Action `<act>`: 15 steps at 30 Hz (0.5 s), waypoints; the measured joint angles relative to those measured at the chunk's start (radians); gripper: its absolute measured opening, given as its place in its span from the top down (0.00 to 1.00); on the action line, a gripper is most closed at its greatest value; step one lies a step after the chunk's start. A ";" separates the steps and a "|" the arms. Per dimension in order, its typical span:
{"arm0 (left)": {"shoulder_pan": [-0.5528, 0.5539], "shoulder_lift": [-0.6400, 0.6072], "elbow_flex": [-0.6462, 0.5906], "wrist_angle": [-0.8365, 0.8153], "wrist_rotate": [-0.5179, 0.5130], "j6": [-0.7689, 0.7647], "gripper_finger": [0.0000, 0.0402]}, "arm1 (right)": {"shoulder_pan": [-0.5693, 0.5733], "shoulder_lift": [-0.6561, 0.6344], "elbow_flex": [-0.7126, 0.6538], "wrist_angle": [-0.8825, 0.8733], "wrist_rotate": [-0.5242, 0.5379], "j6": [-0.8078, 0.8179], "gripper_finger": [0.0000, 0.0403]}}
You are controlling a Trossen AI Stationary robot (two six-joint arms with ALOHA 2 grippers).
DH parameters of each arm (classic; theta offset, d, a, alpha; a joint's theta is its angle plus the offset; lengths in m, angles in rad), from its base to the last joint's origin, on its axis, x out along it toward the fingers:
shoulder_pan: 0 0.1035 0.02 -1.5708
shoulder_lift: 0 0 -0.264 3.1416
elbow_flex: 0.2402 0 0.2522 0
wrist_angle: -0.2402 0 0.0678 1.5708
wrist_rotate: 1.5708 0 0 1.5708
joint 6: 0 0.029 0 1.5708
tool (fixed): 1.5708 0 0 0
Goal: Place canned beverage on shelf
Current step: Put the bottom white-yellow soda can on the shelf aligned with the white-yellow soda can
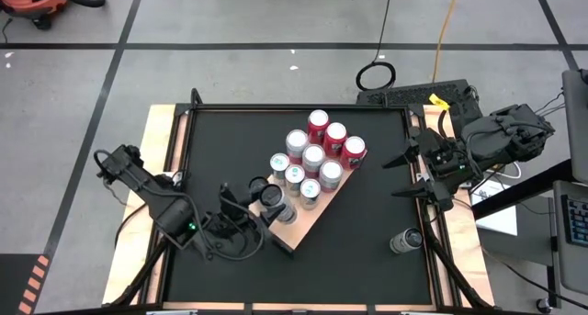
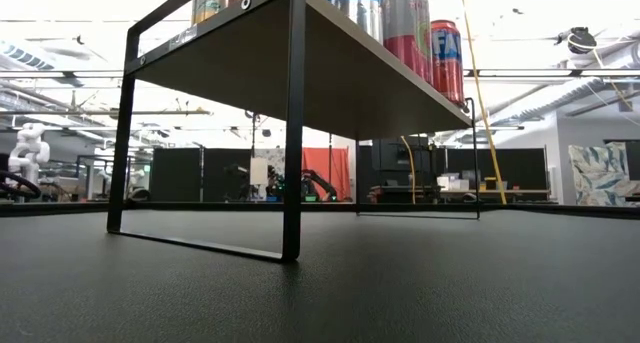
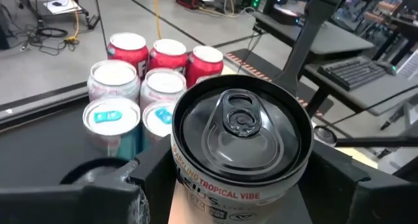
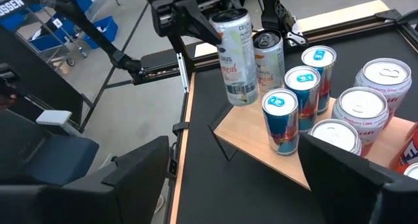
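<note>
Left wrist view, silver tropical can (image 3: 240, 145), black lid, gripper-held upright.

The shelf (image 1: 308, 214) is light tan wood with visible grain on a black frame, sitting on a black tabletop (image 1: 367, 232). At its far end are three red cans (image 1: 333, 136), then silver ones with pinkish print (image 1: 305, 150), then blue-and-silver cans with blue tabs (image 4: 282, 119). The can over the shelf's near corner (image 4: 236, 54) is silver-white with red lettering.

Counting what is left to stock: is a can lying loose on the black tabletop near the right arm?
Yes, one can sits on the black tabletop, off the shelf, near the right gripper.
</note>
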 joint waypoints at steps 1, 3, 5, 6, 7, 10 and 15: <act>-0.001 0.000 -0.009 0.000 0.001 -0.005 0.38 | 0.000 0.000 0.000 0.000 0.000 -0.001 0.21; -0.001 0.000 -0.019 -0.002 0.002 -0.005 0.38 | 0.000 0.000 0.000 0.000 0.000 -0.003 0.21; 0.000 0.000 -0.020 -0.002 0.005 0.001 0.38 | 0.000 0.000 0.000 0.000 0.000 -0.005 0.21; 0.000 0.000 -0.020 -0.001 0.005 0.008 0.38 | 0.000 0.000 0.000 0.000 0.000 -0.006 0.21; 0.001 0.000 -0.019 -0.001 0.009 0.022 0.38 | 0.000 0.000 0.000 0.000 0.000 -0.007 0.21; 0.001 0.007 -0.019 -0.003 0.047 0.037 0.38 | 0.000 0.000 0.000 0.000 0.000 -0.007 0.21; 0.003 0.029 -0.019 0.014 0.051 0.047 0.38 | 0.000 0.000 0.000 0.000 0.003 -0.007 0.21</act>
